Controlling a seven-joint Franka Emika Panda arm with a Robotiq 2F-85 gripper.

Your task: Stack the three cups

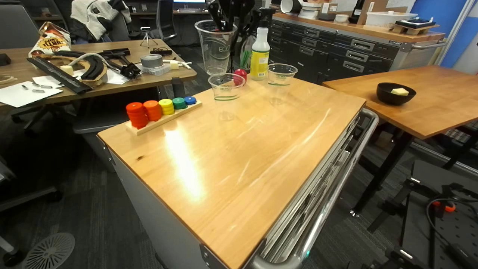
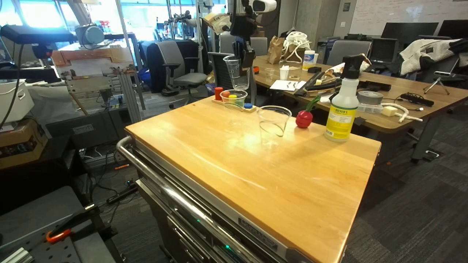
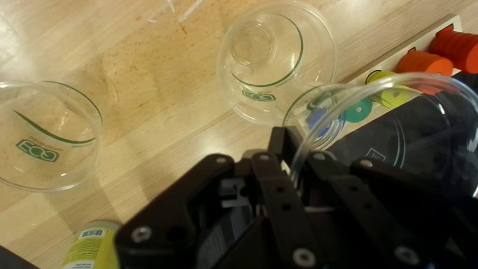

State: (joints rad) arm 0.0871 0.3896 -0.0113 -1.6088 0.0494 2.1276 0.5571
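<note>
The three cups are clear plastic and wide-rimmed. My gripper (image 3: 286, 144) is shut on the wall of one cup (image 3: 396, 130) at its rim. It holds this cup upright above the table in both exterior views (image 1: 216, 50) (image 2: 236, 75). A second cup (image 3: 278, 63) stands upright on the table near the rack of coloured discs; it also shows in both exterior views (image 1: 226, 89) (image 2: 234, 98). A third cup (image 3: 48, 138) stands upright, closer to the spray bottle, in both exterior views (image 1: 282, 76) (image 2: 272, 126). The held cup is apart from both.
A wooden rack with coloured discs (image 1: 160, 112) lies along the table edge. A yellow-labelled spray bottle (image 1: 260, 56) and a red radish-like toy (image 2: 304, 118) stand near the third cup. A metal rail (image 1: 328, 209) runs along the wooden table top (image 1: 231, 157).
</note>
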